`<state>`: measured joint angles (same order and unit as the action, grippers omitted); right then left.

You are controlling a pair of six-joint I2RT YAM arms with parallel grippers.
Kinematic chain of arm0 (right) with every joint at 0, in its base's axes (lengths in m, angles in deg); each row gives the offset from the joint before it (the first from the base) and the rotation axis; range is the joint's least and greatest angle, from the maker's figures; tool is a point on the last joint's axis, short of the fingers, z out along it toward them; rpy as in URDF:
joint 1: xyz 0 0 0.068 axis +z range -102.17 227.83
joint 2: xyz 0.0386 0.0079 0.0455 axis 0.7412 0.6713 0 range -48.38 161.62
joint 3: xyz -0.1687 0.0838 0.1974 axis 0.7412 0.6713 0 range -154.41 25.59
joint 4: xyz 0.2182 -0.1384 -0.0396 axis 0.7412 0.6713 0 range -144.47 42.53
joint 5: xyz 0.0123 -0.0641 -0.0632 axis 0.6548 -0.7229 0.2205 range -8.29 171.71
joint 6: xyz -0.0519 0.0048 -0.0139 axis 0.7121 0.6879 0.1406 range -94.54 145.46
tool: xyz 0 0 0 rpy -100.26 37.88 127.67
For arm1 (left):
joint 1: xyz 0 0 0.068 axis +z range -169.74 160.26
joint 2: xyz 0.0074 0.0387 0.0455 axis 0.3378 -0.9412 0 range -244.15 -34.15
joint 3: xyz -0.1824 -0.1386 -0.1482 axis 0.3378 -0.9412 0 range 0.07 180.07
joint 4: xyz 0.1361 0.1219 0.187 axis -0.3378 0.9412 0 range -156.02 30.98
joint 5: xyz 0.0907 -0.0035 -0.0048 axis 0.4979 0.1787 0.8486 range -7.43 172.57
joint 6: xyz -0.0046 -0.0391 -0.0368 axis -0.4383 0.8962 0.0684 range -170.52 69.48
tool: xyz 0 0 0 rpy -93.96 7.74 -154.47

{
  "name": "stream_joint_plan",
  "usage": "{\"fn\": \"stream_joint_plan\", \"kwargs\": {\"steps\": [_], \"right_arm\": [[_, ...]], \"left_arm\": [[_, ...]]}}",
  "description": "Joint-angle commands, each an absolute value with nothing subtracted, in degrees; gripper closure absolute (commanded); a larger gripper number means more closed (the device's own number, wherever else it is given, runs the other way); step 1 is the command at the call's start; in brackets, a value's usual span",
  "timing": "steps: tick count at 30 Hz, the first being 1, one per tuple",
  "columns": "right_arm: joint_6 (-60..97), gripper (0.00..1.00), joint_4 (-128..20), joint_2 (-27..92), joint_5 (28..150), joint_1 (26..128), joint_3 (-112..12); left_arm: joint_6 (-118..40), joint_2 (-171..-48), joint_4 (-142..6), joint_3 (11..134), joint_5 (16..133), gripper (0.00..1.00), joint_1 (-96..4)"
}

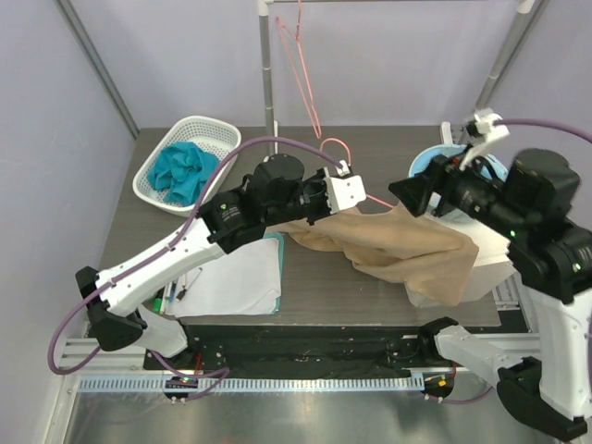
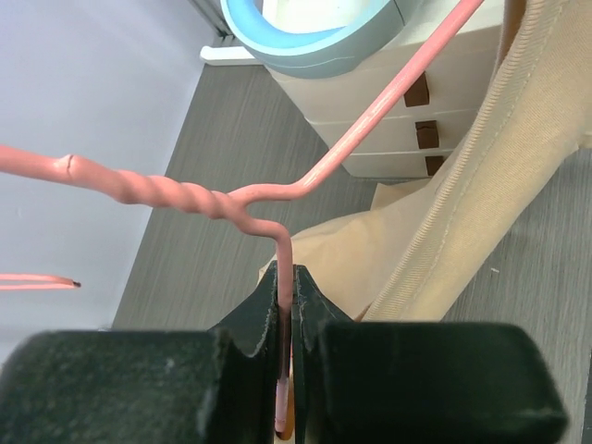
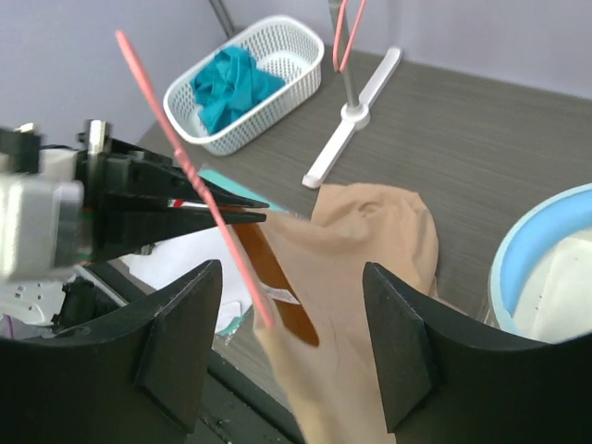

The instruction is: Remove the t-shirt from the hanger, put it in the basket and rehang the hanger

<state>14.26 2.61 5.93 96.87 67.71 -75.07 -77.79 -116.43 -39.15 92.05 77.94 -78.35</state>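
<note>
**Left hand clamped on hanger, right hand spread at the shirt's edge**

The left hand (image 2: 289, 277) is pressed together on the thin pink wire hanger (image 2: 361, 129), pinching one straight run of wire just below the twisted neck. From the twist one arm of the hanger slants up past the ribbed hem of the tan cotton t-shirt (image 2: 499, 157).

In the top view the t-shirt (image 1: 407, 245) hangs crumpled above the grey bench (image 1: 305, 305) between the two arms, one end bunched just under the left hand (image 1: 356, 190) and the other spread towards the right arm. The hanger (image 1: 335, 145) loops up beside the left hand.

The right hand (image 1: 416, 194) is at the shirt's far right edge. Its wrist view shows the right hand (image 3: 291, 273) with its fingers (image 3: 185, 314) wide apart and gripping nothing; beyond them are the shirt's neck opening with its label and a length of the hanger (image 3: 199, 185).

At the back left stands a white perforated plastic basket (image 1: 148, 180) holding a teal crumpled cloth (image 1: 185, 171). A white sheet with a teal edge lies on the bench under the left arm
</note>
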Motion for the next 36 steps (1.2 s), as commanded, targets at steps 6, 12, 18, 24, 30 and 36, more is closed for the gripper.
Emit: {"fn": "stream_joint_plan", "kwargs": {"steps": [6,12,18,24,30,36], "right_arm": [[16.5,0.47,-5.9,10.8,115.0,68.0,-69.7],[18.2,0.59,-8.7,12.6,121.3,68.0,-66.3],[19.2,0.62,-8.3,12.6,122.7,68.0,-64.1],[19.2,0.66,-9.0,13.1,122.1,68.4,-62.7],[18.9,0.98,-10.9,12.8,120.7,69.0,-59.9],[16.1,0.99,-19.4,6.3,111.9,69.2,-50.7]], "left_arm": [[-76.7,-117.2,-39.8,95.3,75.4,1.0,-79.1],[-76.3,-117.8,-39.5,95.9,75.4,1.0,-79.3],[-76.5,-118.3,-38.3,97.2,75.4,1.0,-79.7],[-76.8,-119.3,-36.8,98.9,75.3,1.0,-80.2],[-76.7,-119.3,-36.9,99.5,76.5,1.0,-80.7],[-71.5,-116.6,-41.5,98.3,82.6,0.54,-80.7]]}}
